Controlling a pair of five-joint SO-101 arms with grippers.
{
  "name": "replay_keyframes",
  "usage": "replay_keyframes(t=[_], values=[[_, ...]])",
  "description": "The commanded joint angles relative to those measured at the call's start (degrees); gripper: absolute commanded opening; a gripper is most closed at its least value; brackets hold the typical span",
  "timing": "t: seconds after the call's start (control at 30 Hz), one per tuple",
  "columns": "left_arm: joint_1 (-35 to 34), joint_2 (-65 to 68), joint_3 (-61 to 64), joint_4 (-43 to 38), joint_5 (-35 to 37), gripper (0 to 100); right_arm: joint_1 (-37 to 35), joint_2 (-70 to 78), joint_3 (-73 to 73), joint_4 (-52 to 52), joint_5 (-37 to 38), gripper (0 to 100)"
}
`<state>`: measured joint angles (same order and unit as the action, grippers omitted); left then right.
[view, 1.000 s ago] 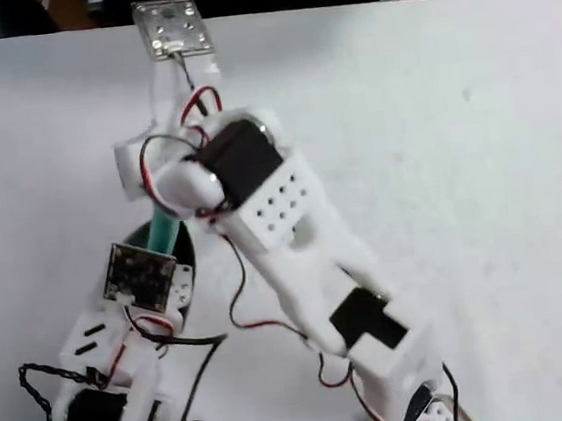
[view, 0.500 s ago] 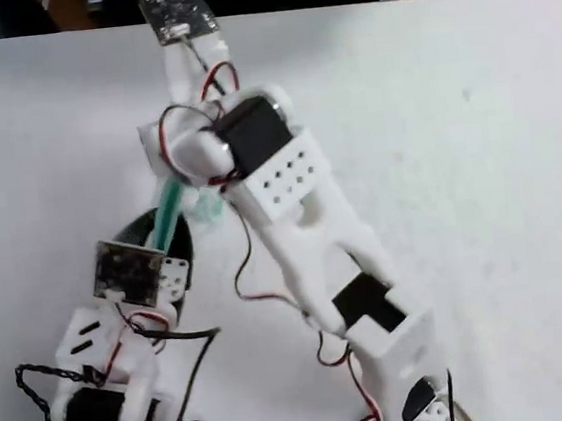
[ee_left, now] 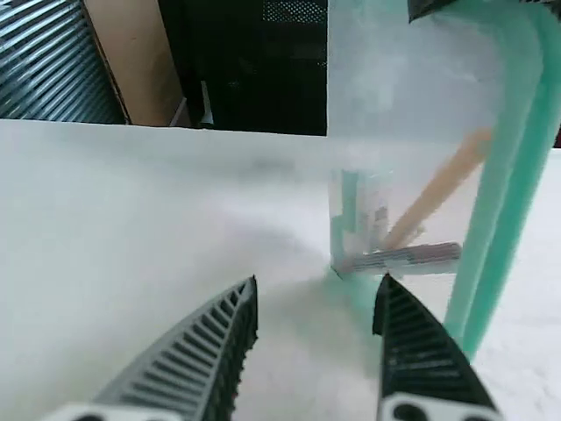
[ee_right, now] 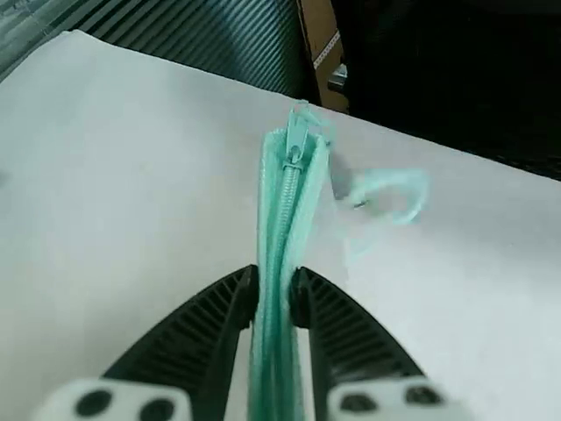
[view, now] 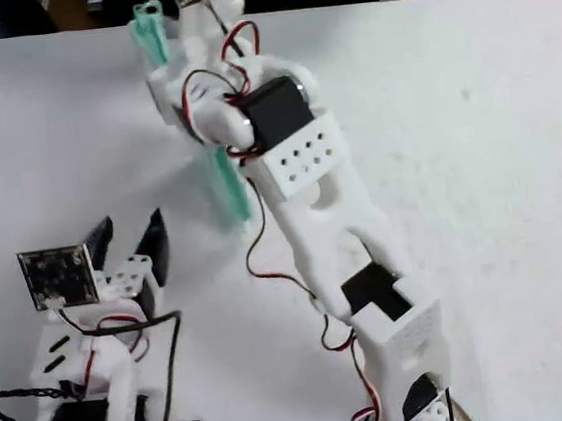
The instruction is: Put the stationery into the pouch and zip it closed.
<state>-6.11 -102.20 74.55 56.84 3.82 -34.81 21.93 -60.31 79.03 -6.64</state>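
Observation:
The pouch [ee_right: 285,202] is translucent with a teal zipper edge, and my right gripper [ee_right: 279,289] is shut on that edge, with the pull loop [ee_right: 394,197] hanging beside it. In the high view the pouch [view: 226,184] hangs under the right arm near the table's far edge. In the left wrist view the pouch [ee_left: 495,175] stands upright with a pencil [ee_left: 438,189] and a grey item [ee_left: 403,257] inside. My left gripper [ee_left: 316,320] is open and empty, a short way in front of the pouch. From above, the left gripper [view: 125,239] sits at the near left.
The white table [view: 476,150] stretches free to the right. The right arm's white links [view: 333,225] cross the middle diagonally. The table's far edge [view: 360,1] lies just behind the pouch, with dark room beyond.
The right arm has carried the pouch toward the far edge. My left gripper has come off the pouch, drawn back toward the near left and now stands open.

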Motion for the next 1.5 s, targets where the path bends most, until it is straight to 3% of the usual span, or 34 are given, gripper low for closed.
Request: replay_keyframes(t=[0.0, 0.4, 0.57, 0.77, 0.93, 1.17, 1.27, 1.4, 1.47], values=[[-0.7, 0.3, -3.0, 0.0, 0.5, 22, 2.4, -1.5, 0.7, -1.5, 1.6, 1.8], [-0.8, 0.3, 2.0, -6.0, 0.2, 22, 16.9, -0.9, 11.3, 9.5, 2.9, 1.8], [-0.8, 0.3, 2.0, -6.1, 0.4, 22, 22.2, -1.6, 16.0, 13.2, 11.3, 1.8], [-0.8, 0.3, 2.0, -6.1, 0.4, 22, 33.2, -1.2, 23.1, 10.8, 12.4, 1.8], [-0.7, 0.3, 2.1, -6.1, 0.3, 22, 34.9, -1.4, 30.9, 10.8, 23.3, 2.2], [-0.7, 0.3, 2.4, -6.1, 0.2, 22, 40.4, -1.7, 35.3, 11.4, 29.2, 2.3], [-0.5, 0.3, 2.4, -6.1, 0.2, 22, 43.6, -1.7, 35.0, 14.1, 31.6, 10.1], [-0.3, 0.3, 2.4, -6.1, 0.2, 22, 44.6, -1.5, 35.3, 17.4, 39.4, 30.3], [-0.3, 0.3, 2.4, -6.1, 0.1, 22, 44.4, -1.8, 35.0, 19.0, 41.9, 32.0]])
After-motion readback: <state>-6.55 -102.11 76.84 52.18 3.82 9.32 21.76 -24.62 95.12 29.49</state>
